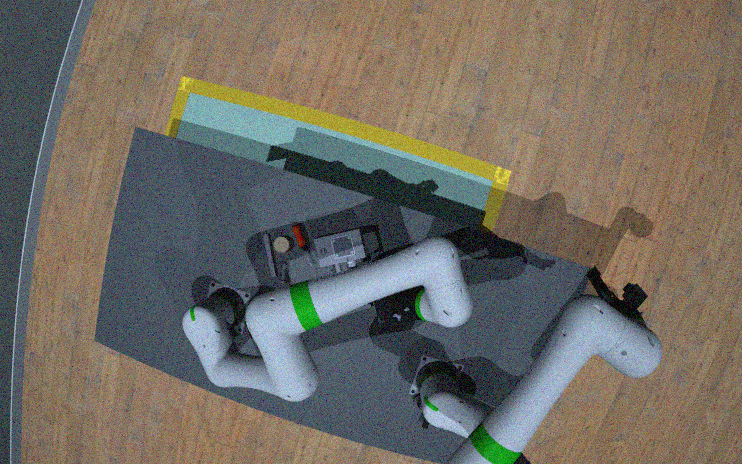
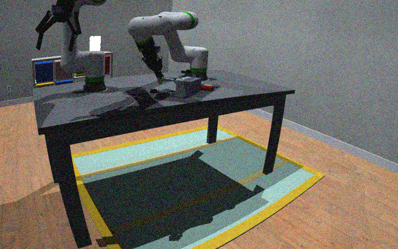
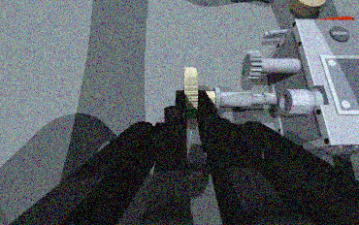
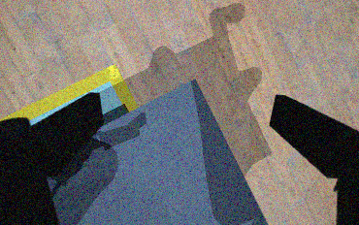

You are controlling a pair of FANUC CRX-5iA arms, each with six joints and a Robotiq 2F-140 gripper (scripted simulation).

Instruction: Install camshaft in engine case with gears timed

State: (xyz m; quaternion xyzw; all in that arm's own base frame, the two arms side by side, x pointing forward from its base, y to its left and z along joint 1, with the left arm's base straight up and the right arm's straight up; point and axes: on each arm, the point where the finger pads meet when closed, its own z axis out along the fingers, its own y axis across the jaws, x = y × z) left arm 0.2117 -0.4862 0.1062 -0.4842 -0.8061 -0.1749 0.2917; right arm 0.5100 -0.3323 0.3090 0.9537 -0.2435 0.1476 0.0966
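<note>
The engine case (image 1: 350, 243) (image 2: 188, 86) (image 3: 335, 131) stands upright on the table. My left gripper (image 2: 160, 77) (image 3: 190, 104) is shut on the camshaft's big cream gear (image 3: 191, 80), seen edge-on at the case's front. The camshaft's shaft (image 3: 244, 99) points at the open bearing (image 3: 291, 102). Its tip looks just outside the mouth, slightly above centre in the left wrist view. The small crank gear (image 3: 252, 66) sits beside the shaft. The marked tooth and gaps cannot be made out. My right gripper (image 2: 54, 49) (image 4: 187, 110) is open and empty, high above the table's end.
A red part (image 1: 299, 235) (image 2: 207, 87) (image 3: 340, 18), a round tan-topped part (image 1: 281, 244) (image 3: 308, 4) and a grey bar (image 1: 269, 257) lie beyond the case. The left arm (image 1: 355, 290) reaches alongside the case, covering its front in the top view.
</note>
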